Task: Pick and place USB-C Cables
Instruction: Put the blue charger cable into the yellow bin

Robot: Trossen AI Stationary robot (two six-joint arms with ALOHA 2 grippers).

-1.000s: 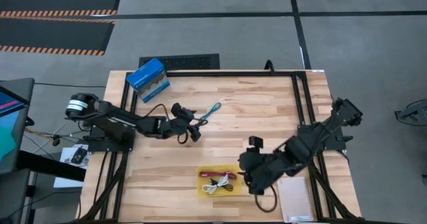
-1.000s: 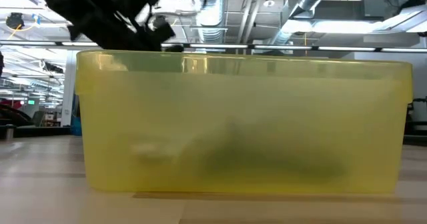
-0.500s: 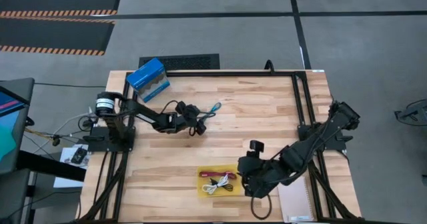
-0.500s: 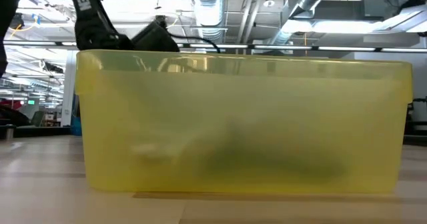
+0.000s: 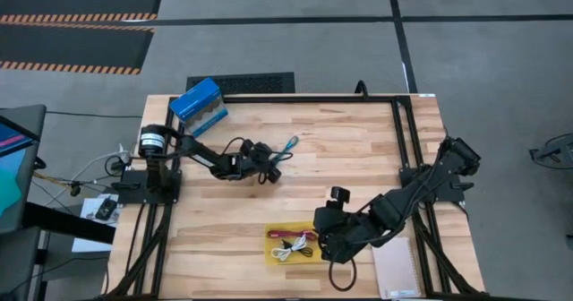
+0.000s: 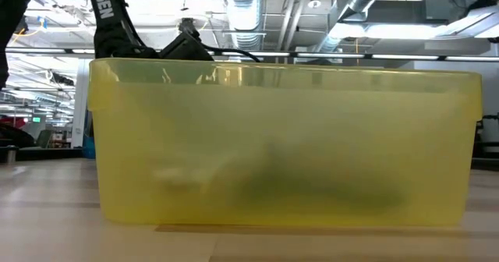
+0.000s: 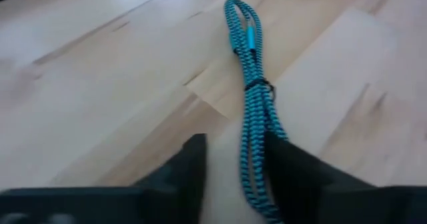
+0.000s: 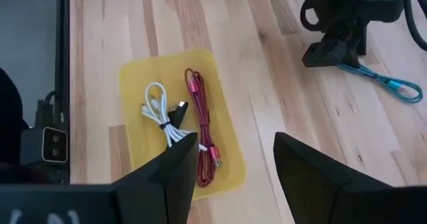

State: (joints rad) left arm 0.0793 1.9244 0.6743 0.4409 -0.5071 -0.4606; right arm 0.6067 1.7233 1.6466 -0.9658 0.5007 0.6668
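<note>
My left gripper [image 5: 271, 164] is low over the far-left part of the table [image 5: 358, 149], fingers parted, with the near end of the teal cable [image 7: 252, 111] lying in the gap between them; nothing is clamped on it that I can see. From above, the teal cable [image 5: 286, 146] stretches away from the fingertips toward the table's far edge, flat on the wood. My right gripper [image 5: 324, 243] hangs just beside the yellow tray [image 5: 271, 255] near the front edge, fingers spread and carrying nothing. Inside the tray I see the white cable [image 8: 162, 114] and the red cable [image 8: 201, 141] lying side by side, bundled. The blue box [image 5: 198, 106] sits at the far-left corner, the white notepad [image 5: 396, 267] at the front right.
</note>
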